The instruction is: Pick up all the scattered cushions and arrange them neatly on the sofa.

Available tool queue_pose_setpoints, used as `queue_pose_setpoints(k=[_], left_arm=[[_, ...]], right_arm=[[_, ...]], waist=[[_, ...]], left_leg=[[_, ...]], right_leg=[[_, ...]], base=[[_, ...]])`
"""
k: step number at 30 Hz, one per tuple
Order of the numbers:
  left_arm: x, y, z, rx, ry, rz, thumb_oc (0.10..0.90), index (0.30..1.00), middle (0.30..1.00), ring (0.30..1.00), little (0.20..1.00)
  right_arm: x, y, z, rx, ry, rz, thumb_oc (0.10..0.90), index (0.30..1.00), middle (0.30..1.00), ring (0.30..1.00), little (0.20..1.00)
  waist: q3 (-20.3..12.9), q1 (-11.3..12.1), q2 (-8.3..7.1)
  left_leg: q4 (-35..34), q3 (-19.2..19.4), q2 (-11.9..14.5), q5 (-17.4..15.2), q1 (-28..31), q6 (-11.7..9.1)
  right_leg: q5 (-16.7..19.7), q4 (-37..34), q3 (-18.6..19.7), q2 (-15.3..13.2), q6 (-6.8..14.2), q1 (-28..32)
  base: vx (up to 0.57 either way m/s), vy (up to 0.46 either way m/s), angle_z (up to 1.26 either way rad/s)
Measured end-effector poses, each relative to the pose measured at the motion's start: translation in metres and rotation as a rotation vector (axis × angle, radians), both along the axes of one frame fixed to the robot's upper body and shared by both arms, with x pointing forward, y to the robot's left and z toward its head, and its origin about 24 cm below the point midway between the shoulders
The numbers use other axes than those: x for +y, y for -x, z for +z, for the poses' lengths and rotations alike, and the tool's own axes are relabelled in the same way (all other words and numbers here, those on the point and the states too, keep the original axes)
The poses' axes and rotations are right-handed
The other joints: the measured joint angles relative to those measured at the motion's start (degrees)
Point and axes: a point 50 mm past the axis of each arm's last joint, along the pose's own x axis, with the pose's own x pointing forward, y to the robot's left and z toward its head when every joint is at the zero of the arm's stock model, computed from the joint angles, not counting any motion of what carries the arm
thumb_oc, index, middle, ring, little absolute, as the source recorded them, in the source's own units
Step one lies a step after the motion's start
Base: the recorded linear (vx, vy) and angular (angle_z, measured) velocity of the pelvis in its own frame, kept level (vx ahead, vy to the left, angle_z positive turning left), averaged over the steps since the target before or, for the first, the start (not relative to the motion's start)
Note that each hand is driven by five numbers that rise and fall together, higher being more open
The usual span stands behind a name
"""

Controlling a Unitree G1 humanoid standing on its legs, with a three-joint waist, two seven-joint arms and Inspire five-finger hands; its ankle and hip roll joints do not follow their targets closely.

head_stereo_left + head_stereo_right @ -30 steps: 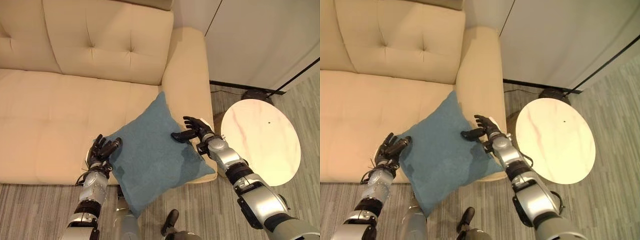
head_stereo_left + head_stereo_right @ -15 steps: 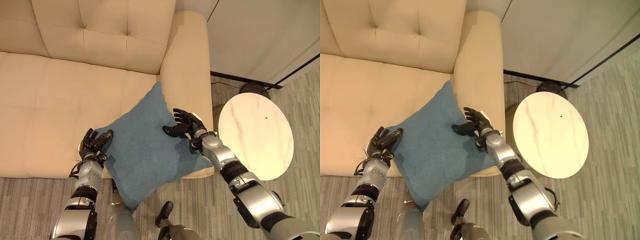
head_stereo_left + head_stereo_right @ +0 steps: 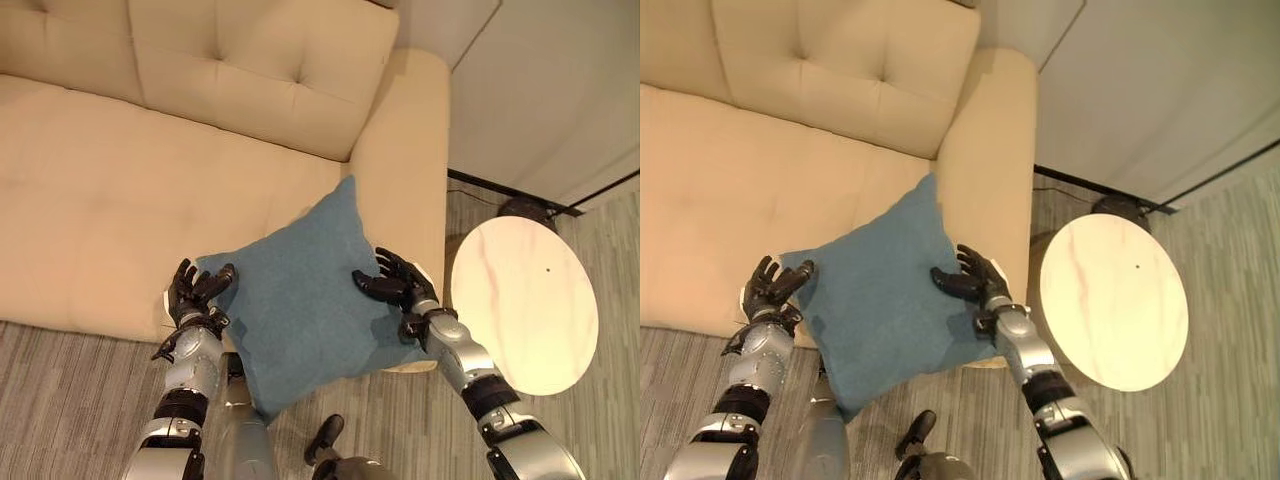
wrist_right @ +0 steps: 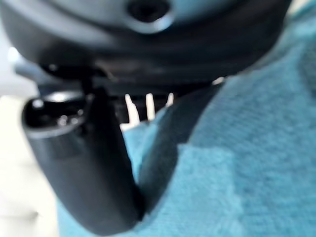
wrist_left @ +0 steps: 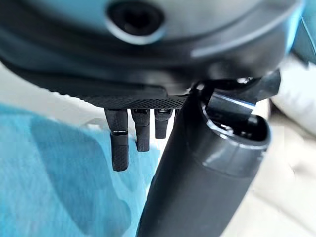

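Observation:
A blue square cushion (image 3: 300,290) lies cornerwise over the front right part of the cream sofa's seat (image 3: 100,200), its lower corner past the seat's front edge. It lies between my two hands. My left hand (image 3: 198,290) hovers at its left corner with relaxed, open fingers (image 5: 119,143). My right hand (image 3: 395,285) lies against its right edge beside the armrest (image 3: 410,150), fingers spread and thumb (image 4: 84,163) laid on the blue cloth (image 4: 237,163).
A round pale side table (image 3: 525,300) stands close to the right of the armrest. A dark round base (image 3: 525,208) sits on the striped grey carpet behind it, by the white wall. The sofa's tufted backrest (image 3: 260,70) rises behind the seat.
The whole view has shifted, so the camera moved. Both hands stay at the blue cushion, which keeps its place over the seat's front right part.

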Motion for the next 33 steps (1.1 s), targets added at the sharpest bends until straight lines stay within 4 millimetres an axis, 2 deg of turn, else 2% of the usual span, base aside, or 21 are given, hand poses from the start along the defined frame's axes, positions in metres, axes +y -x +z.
queue_pose_setpoints(k=[4,10,14,16,20,24,26,29,33], left_arm=[[0.004,0.002,-0.010,0.016,0.096,0.033,0.800,0.900,0.900,0.900,0.900],[0.016,0.005,-0.015,-0.072,0.290,0.063,0.800,0.900,0.900,0.900,0.900],[0.031,0.013,-0.024,-0.136,0.401,0.109,0.800,0.900,0.900,0.900,0.900],[0.040,0.019,-0.028,-0.168,0.443,0.117,0.800,0.900,0.900,0.900,0.900],[0.045,0.023,-0.036,-0.198,0.531,0.058,0.800,0.900,0.900,0.900,0.900],[0.042,0.018,-0.037,-0.084,0.443,-0.106,0.800,0.900,0.900,0.900,0.900],[0.046,0.014,-0.033,0.050,0.272,-0.210,0.800,0.900,0.900,0.900,0.900],[0.036,0.002,-0.029,0.197,0.135,-0.303,0.800,0.900,0.900,0.900,0.900],[0.027,-0.005,-0.026,0.284,0.024,-0.415,0.800,0.900,0.900,0.900,0.900]], right_arm=[[0.001,0.000,0.000,0.001,-0.015,-0.009,0.800,0.900,0.900,0.900,0.900],[0.013,-0.002,0.000,0.012,-0.014,0.020,0.800,0.900,0.900,0.900,0.900],[0.028,0.004,-0.015,0.067,-0.055,0.047,0.800,0.900,0.900,0.900,0.900],[0.038,0.010,-0.024,0.096,-0.072,0.090,0.800,0.900,0.900,0.900,0.900],[0.044,0.014,-0.033,0.134,-0.082,0.154,0.800,0.900,0.900,0.900,0.900],[0.044,0.013,-0.034,0.153,-0.049,0.233,0.800,0.900,0.900,0.900,0.900],[0.043,0.014,-0.036,0.173,-0.038,0.250,0.800,0.900,0.900,0.900,0.900],[0.035,0.013,-0.039,0.214,0.002,0.242,0.800,0.900,0.900,0.900,0.900],[0.032,0.012,-0.038,0.229,0.031,0.245,0.800,0.900,0.900,0.900,0.900]], waist=[[0.6,0.9,-1.51],[0.8,1.1,-3.45],[-0.9,1.1,-6.39],[-2.5,1.1,-8.68],[-3.9,1.2,-10.48],[-4.9,1.0,-11.11],[-5.8,0.9,-10.98],[-7.1,0.7,-9.24],[-7.7,0.0,-7.63]], left_leg=[[-0.1,-0.1,0.1,0.2,0.0,-0.3],[-0.1,-0.1,0.2,0.2,-0.1,-0.3],[-0.1,-0.1,0.5,0.0,-0.2,-0.7],[-0.1,-0.1,0.8,-0.5,-0.5,-1.5],[-0.1,0.0,0.9,-0.5,-0.9,-1.5],[0.0,0.6,1.0,-0.5,-0.9,-1.5],[0.0,1.3,0.9,-0.2,-0.7,-1.0],[0.0,1.4,0.3,-0.2,-0.8,-0.9],[0.0,1.5,0.1,-0.4,-0.9,-1.1]], right_leg=[[0.0,0.0,-0.1,0.1,0.0,-0.1],[0.0,0.0,-0.2,0.3,0.0,-0.1],[-0.4,0.0,0.1,0.5,0.2,-0.4],[-0.6,0.0,0.3,0.7,0.4,-0.9],[-0.6,0.0,0.4,0.6,0.2,-1.4],[-0.1,0.0,1.4,0.5,-0.1,-1.8],[0.2,0.0,1.9,0.3,-0.2,-2.1],[0.5,0.0,1.9,-0.2,0.0,-2.2],[0.8,0.0,2.1,-0.6,0.2,-2.5]], base=[[0.01,-0.029,0.01],[0.02,-0.051,0.00],[0.06,-0.069,-0.02],[0.00,-0.040,-0.02],[-0.02,-0.003,-0.01],[-0.07,0.028,-0.12],[-0.04,0.023,-0.11],[-0.10,0.064,0.01],[-0.03,0.034,-0.01]])
